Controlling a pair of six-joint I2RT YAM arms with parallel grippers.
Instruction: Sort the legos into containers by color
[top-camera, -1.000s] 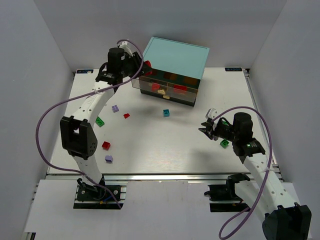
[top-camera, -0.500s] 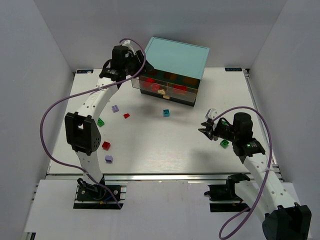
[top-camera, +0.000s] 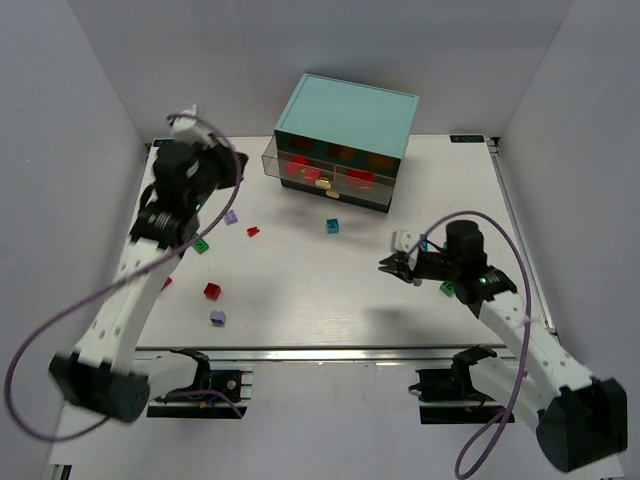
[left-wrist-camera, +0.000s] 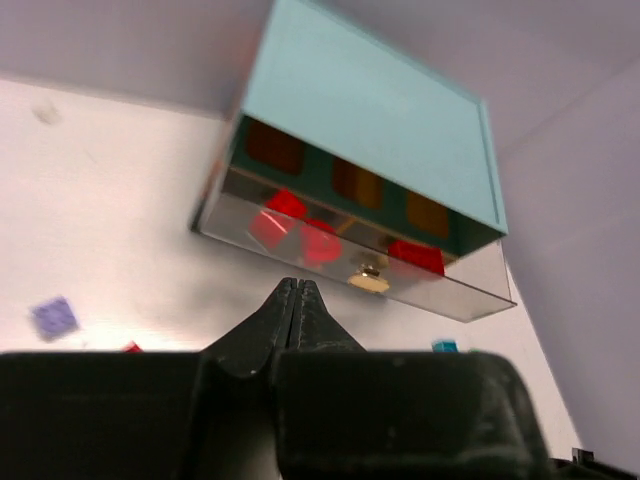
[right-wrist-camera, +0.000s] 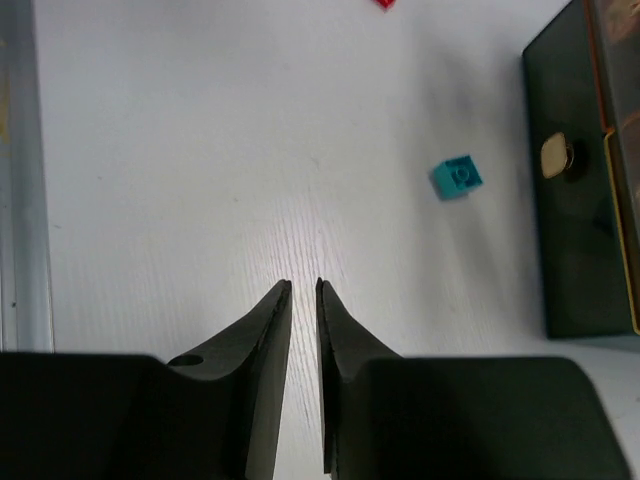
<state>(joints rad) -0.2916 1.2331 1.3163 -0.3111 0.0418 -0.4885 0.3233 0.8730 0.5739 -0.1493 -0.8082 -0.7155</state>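
Left wrist: left pincer (left-wrist-camera: 297, 290) closed; open drawer (left-wrist-camera: 455, 291) holds red legos (left-wrist-camera: 288, 205).

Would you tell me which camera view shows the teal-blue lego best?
The right wrist view: the teal-blue lego lies unobstructed, its stud visible. The top external view shows it small; the left wrist view catches only a sliver.

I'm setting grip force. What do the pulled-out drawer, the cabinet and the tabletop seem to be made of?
Drawer: probably clear hard plastic, since the red bricks show through its walls.
Cabinet: smooth, matte light-teal shell; plastic or painted metal, hard to tell which.
Tabletop: white with a fine wood-like grain, likely laminate.
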